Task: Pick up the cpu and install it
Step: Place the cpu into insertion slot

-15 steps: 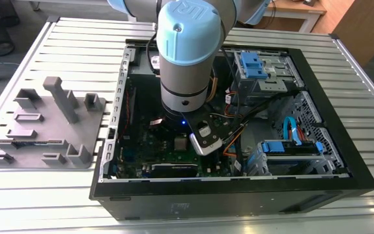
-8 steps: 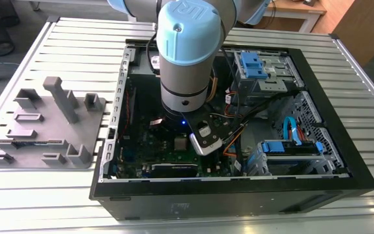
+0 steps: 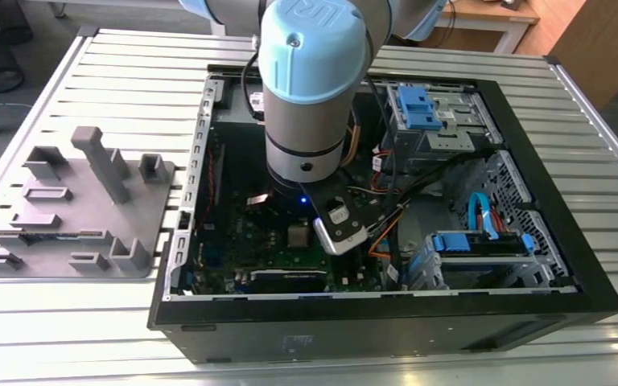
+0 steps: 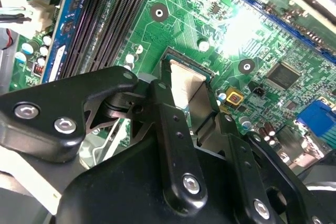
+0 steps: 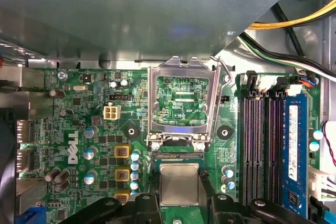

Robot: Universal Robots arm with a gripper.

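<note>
1. Slatted metal tabletop (image 3: 126, 72) carries an open computer case (image 3: 566, 265) lying on its side. The case's black walls fence the motherboard (image 5: 79, 124) on all sides, and the arm (image 3: 309, 80) reaches down into it from above.
2. Around the socket the green board is low and flat. In the first wrist view a grey metal panel (image 5: 131, 14) overhangs the board just beyond the socket, and the dark memory slots (image 5: 257, 145) run alongside it, near but apart.
3. The silver socket bracket (image 5: 181, 103) stands flipped open, hinged just beside the socket, with its wire lever (image 5: 223, 77) raised along one side.
4. Yellow and black cables (image 5: 294, 22) cross one corner, clear of the socket. Small capacitors (image 5: 90, 153) stand on the side away from the memory slots.
5. A grey fixture block (image 3: 73, 209) lies on the table at the exterior view's left, well apart from the case.
6. The gripper (image 5: 182, 200) hangs low over the socket. Its black fingers (image 4: 167, 124) are closed on the chip, one on each side of it.
7. The cpu (image 5: 179, 183) lies flat in the socket, between the fingers and just beside the bracket's hinge. It is a small square with a dull silver top and a thin darker rim. It catches bright light in the second wrist view (image 4: 184, 80).
</note>
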